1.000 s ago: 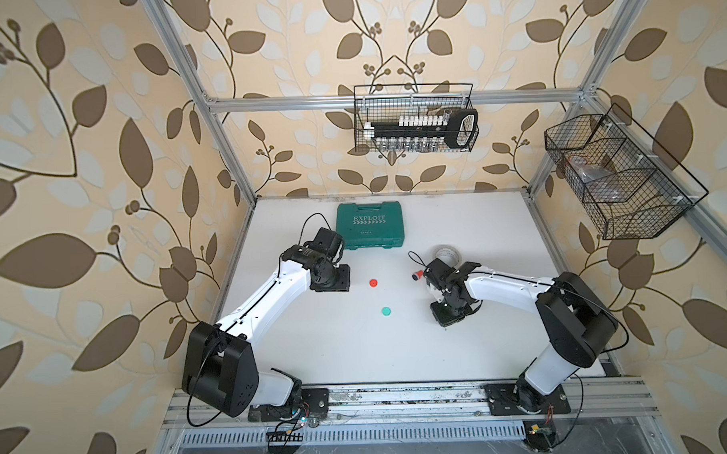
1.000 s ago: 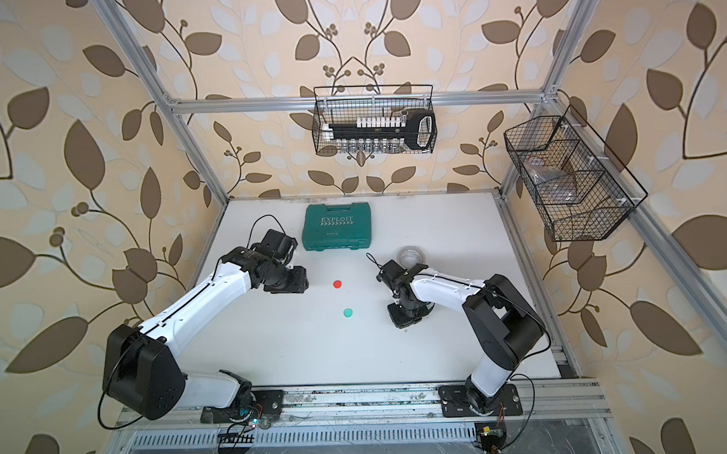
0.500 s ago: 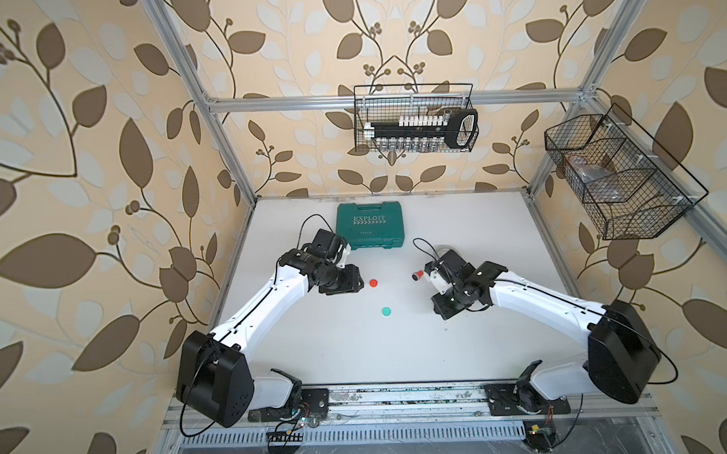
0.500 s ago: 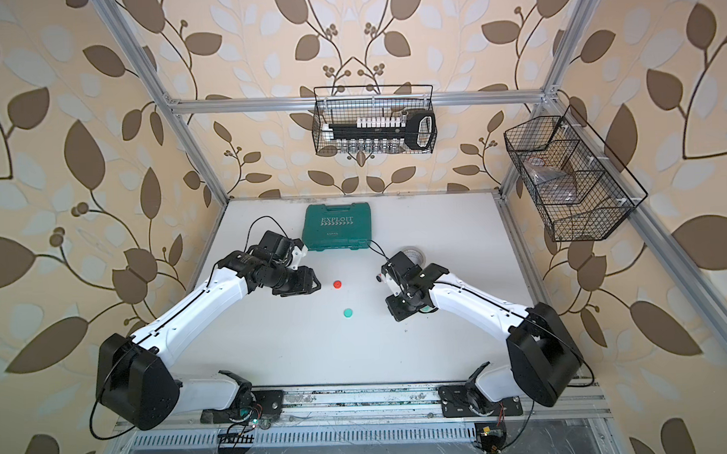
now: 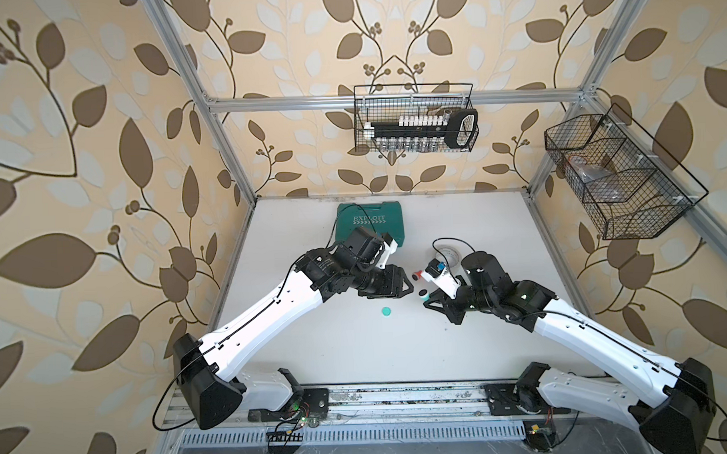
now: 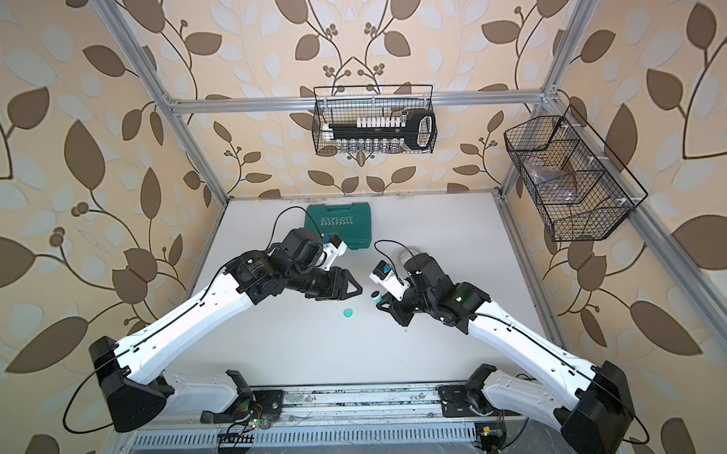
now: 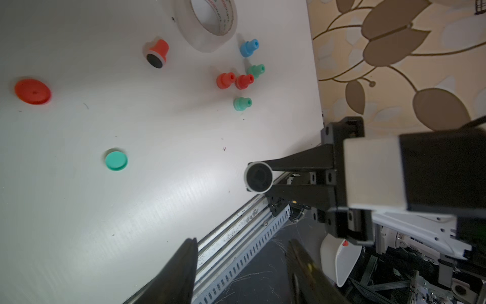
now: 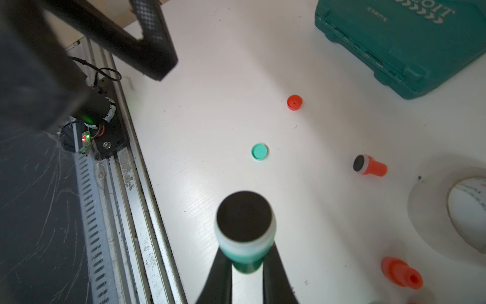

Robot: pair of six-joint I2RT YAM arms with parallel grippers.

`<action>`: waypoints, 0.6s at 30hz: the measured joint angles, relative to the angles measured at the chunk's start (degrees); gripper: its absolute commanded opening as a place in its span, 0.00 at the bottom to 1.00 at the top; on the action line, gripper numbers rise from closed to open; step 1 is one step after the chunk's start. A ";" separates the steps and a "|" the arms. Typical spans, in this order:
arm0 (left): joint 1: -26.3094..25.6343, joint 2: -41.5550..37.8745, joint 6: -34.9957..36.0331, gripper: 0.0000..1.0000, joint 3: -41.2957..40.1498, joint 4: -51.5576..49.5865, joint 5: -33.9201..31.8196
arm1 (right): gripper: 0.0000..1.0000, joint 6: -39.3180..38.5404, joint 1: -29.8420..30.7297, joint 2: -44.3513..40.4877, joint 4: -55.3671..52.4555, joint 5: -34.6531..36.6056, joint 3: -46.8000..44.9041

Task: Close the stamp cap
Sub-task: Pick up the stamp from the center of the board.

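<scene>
The right jaws are shut tight on the green plastic stamp with a white collar and bare black ink pad (image 8: 244,231). They grip its barrel just behind the collar, so the pad sticks out past their tips. The left jaws stand about half open with nothing between them. The small round green plastic cap (image 8: 259,152) lies flat on the white counter (image 8: 223,65), touching neither pair, out ahead of the right jaws.

The cap is a low disc, so the left jaws may skate it across the counter instead of lifting it — or close by mistake on the round red plastic cap (image 8: 294,102) lying farther out. Pressing a cap on could also swivel the stamp in its narrow grip, or smear the pad.

The right wrist view shows the pad uncovered, while in a top view the stamp (image 5: 424,294) is a mere speck. The left wrist view shows the empty gap of the left jaws, and also a cluster of small coloured plastic stamps (image 7: 244,81) near the clear tape roll (image 7: 200,39) — not to be made out from above.
</scene>
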 measured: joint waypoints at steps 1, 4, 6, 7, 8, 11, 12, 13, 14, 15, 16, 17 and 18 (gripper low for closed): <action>-0.96 0.07 -0.66 0.57 0.70 0.00 -0.24 | 0.03 -0.98 0.07 -0.68 0.31 -0.68 -0.24; -3.39 0.79 -2.08 0.56 2.51 -0.33 -1.51 | 0.01 -3.50 0.11 -2.89 1.36 -2.32 -0.81; -4.57 1.44 -2.97 0.56 2.89 -0.42 -2.16 | 0.00 -4.68 0.11 -4.59 2.27 -3.08 -1.46; -5.05 1.73 -3.50 0.56 2.89 -0.52 -2.64 | 0.00 -5.05 0.11 -5.29 2.75 -3.39 -1.79; -5.53 2.10 -4.00 0.56 2.89 -0.63 -3.08 | 0.00 -5.46 0.13 -6.08 3.19 -3.65 -2.19; -6.91 3.39 -5.31 0.55 2.89 -0.79 -3.69 | 0.00 -6.32 0.13 -7.67 4.15 -4.35 -3.15; -7.37 3.85 -5.60 0.55 2.89 -0.76 -3.93 | 0.00 -6.54 0.13 -7.82 4.22 -4.55 -3.23; -7.85 4.39 -5.88 0.55 2.91 -0.76 -4.31 | 0.00 -6.73 0.15 -7.85 4.26 -4.68 -3.26; -8.20 4.76 -6.05 0.54 2.93 -0.74 -4.39 | 0.00 -6.86 0.20 -7.82 4.26 -4.70 -3.26; -8.70 5.25 -6.45 0.54 2.93 -0.76 -4.50 | 0.00 -7.04 0.22 -7.82 4.26 -4.74 -3.26; -9.01 5.57 -6.84 0.54 2.93 -0.72 -4.55 | 0.00 -7.19 0.22 -7.82 4.26 -4.81 -3.26; -9.20 5.79 -7.08 0.53 2.93 -0.72 -4.63 | 0.00 -7.28 0.24 -7.82 4.22 -4.85 -3.26; -9.22 5.95 -7.30 0.53 2.93 -0.72 -4.68 | 0.00 -7.37 0.22 -7.82 4.11 -4.87 -3.30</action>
